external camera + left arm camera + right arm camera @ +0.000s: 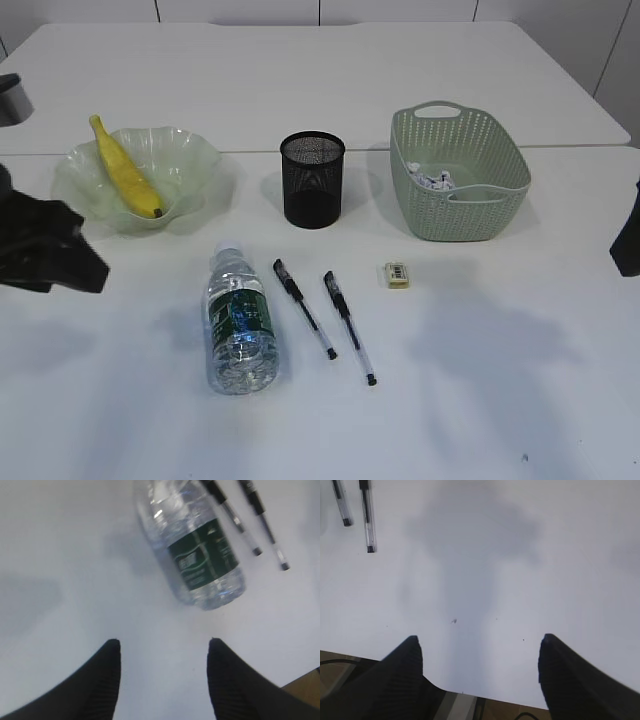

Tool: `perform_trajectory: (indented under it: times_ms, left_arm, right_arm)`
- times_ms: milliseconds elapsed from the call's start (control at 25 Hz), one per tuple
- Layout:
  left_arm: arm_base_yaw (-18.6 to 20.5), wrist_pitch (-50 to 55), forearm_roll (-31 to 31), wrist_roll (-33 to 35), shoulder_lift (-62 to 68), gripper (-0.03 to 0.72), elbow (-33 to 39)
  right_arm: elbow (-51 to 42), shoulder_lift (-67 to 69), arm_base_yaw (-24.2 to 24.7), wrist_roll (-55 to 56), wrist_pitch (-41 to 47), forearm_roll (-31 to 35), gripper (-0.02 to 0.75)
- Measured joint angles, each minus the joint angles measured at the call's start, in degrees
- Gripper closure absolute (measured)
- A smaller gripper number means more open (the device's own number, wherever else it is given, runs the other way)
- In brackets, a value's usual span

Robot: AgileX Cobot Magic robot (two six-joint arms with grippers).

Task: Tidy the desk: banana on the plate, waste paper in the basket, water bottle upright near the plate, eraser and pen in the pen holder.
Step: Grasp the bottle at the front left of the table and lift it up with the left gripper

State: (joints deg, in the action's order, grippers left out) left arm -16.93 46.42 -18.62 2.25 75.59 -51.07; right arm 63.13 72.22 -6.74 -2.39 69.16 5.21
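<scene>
A yellow banana lies in the green glass plate at the back left. Crumpled waste paper lies inside the green basket. The water bottle lies on its side at the front centre and shows in the left wrist view. Two black pens lie right of it, with a small eraser further right. The black mesh pen holder stands behind them. My left gripper is open and empty, left of the bottle. My right gripper is open and empty over bare table; pen tips show at its top left.
A second white table stands behind, with a seam running behind the plate and basket. The front table edge shows beneath the right gripper. The right arm sits at the frame's right edge.
</scene>
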Motion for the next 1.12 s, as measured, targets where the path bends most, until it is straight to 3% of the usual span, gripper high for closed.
perform_trajectory:
  times_ms: [240, 440, 800, 1120]
  left_arm:
    - [-8.79, -10.29, -2.08, -2.96, 0.39, 0.296, -1.79]
    - [-12.99, -13.98, -2.42, -6.06, 4.98, 0.295, -3.91]
    - [-13.49, -18.32, -2.92, -14.06, 17.0, 0.29, -9.38]
    - [-13.49, -20.67, 0.95, -29.48, 24.81, 0.307, -11.76]
  right_arm:
    - [-0.7, -0.48, 0.0, 0.0, -1.44, 0.0, 0.202]
    - [-0.7, -0.48, 0.0, 0.0, -2.46, 0.0, 0.202]
    - [-0.7, -0.48, 0.0, 0.0, -3.36, 0.0, 0.202]
    - [-0.7, -0.48, 0.0, 0.0, -3.62, 0.0, 0.202]
